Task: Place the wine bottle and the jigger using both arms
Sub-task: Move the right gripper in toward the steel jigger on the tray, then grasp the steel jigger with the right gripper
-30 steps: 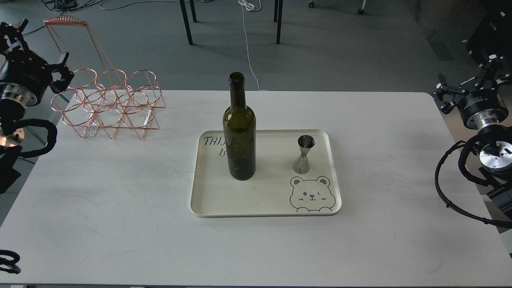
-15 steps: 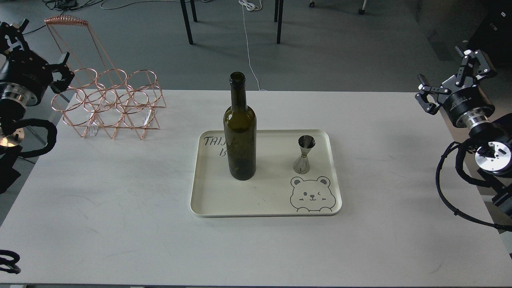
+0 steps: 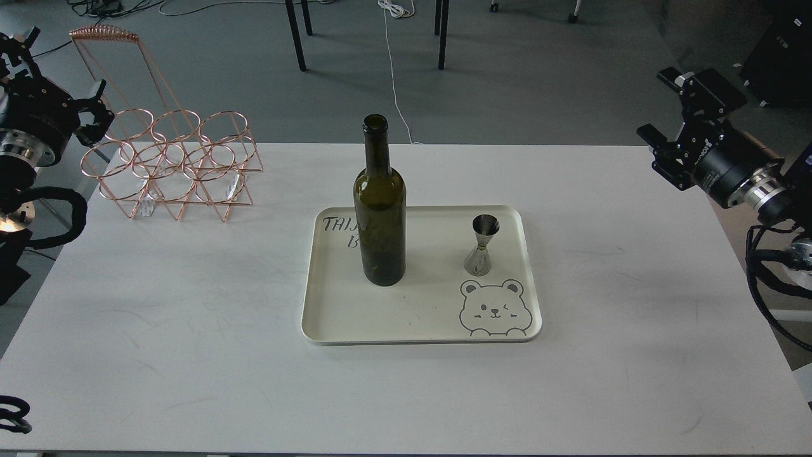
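In the head view, a white tabletop (image 3: 190,355) is seen, and a cream tray (image 3: 330,317) with rounded corners is placed near its middle. The wine bottle (image 3: 380,209) stands upright on the left half of the tray, and part of some dark lettering on the tray floor is covered by it. The jigger (image 3: 482,245) stands upright on the right half of the tray, well apart from the bottle, and a printed bear face (image 3: 493,308) is seen just in front of it. A copper wire rack (image 3: 166,166) with round loops is placed on the far left part of the tabletop. The left pincer (image 3: 60,105) is held at the left edge of the view, just beside the rack and above the corner of the tabletop; it is dark and partly turned away, but its fingers are seen spread wide. The right pincer (image 3: 679,108) is held above the far right corner of the tabletop, well apart from the tray. Its fingers (image 3: 653,136) are spread wide, and nothing is held between them.
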